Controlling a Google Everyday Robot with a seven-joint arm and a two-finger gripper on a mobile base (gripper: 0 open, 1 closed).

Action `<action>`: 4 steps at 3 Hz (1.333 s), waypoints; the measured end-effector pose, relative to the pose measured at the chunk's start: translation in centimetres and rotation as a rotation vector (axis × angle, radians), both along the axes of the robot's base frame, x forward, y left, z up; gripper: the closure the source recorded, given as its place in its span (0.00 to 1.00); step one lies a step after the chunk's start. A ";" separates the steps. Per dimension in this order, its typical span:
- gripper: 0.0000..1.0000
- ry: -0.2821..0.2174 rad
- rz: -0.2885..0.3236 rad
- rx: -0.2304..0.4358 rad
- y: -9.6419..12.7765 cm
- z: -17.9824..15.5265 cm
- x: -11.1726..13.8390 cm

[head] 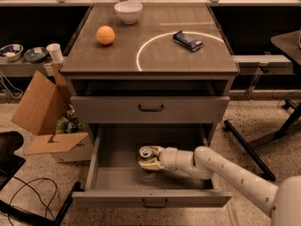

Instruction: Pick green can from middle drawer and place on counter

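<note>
The middle drawer (117, 175) is pulled out at the bottom of the cabinet. The green can (145, 152) stands on its grey floor near the middle, silver top showing. My gripper (151, 157) reaches in from the right on a pale arm. Its fingers sit on either side of the can, closed against it. The can still rests low in the drawer. The counter (160, 60) above is grey-brown with a thin white circle line.
On the counter are an orange ball (105, 35), a white bowl (128, 12) and a dark blue snack wrapper (187, 40). A closed drawer (150, 108) sits above the open one. An open cardboard box (42, 109) stands on the floor at left.
</note>
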State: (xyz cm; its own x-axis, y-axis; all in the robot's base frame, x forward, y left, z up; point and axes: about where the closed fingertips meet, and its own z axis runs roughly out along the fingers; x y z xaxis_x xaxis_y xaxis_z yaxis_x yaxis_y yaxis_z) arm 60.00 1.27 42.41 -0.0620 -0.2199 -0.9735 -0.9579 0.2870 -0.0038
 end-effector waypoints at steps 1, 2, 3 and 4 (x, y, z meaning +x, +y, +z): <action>1.00 -0.029 0.007 -0.040 -2.7 5.8 -3.0; 1.00 -0.022 0.047 -0.038 -5.3 14.2 -6.4; 1.00 -0.028 0.084 -0.056 -6.8 23.6 -7.8; 1.00 -0.078 0.102 -0.074 -6.7 32.9 -6.3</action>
State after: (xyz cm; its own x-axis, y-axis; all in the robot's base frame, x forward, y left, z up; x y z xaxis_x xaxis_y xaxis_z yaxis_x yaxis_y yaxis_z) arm 53.70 -5.45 75.33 0.0397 -0.2923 -0.9555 -0.9782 0.1839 -0.0969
